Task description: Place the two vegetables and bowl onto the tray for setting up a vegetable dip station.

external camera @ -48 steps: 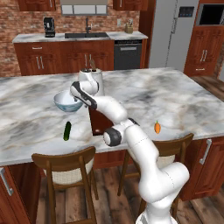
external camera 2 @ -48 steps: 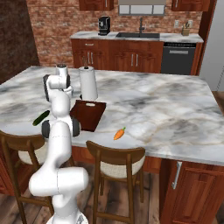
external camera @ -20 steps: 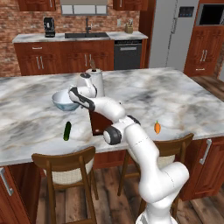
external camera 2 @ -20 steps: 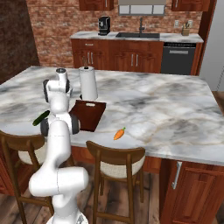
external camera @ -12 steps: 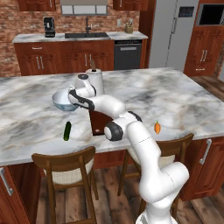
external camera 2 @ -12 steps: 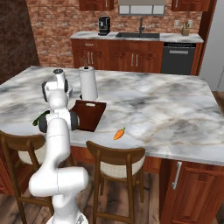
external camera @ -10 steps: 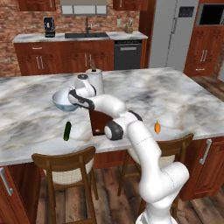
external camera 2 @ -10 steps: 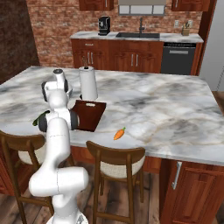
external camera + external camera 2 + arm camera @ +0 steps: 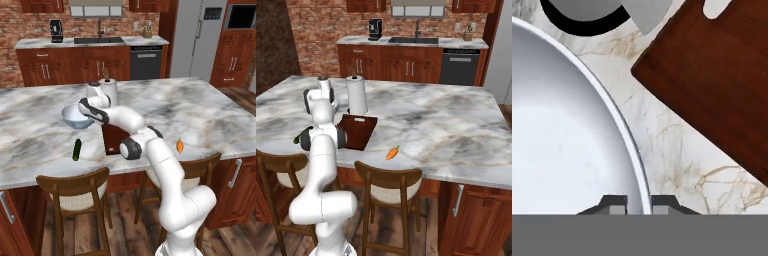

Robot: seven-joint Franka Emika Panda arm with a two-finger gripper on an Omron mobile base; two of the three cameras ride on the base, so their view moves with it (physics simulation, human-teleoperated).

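Just beside the tray (image 9: 722, 85), the bowl (image 9: 562, 150) is straddled at its rim by the pincer (image 9: 639, 204), one fingertip inside and one outside, apparently for a rim grasp; whether it is clenched cannot be told. The cucumber (image 9: 77, 149) and carrot (image 9: 180, 145) lie apart from the tray on the bench (image 9: 210, 115).

grey-veined white marble island counter (image 9: 210, 112) carries everything. on it: wide round pale blue-white glossy bowl (image 9: 75, 117) toward the left in the left base view; white upright paper towel roll (image 9: 357, 95) just behind and beside the bowl; flat dark reddish-brown rectangular tray (image 9: 357, 131) with a light slot handle at the short edge facing the roll, lying near the front edge, close to the bowl but apart from it in the hand view; small dark green cucumber (image 9: 77, 149) in front of the bowl; small orange carrot with green top (image 9: 392, 152) well apart, near the front edge.
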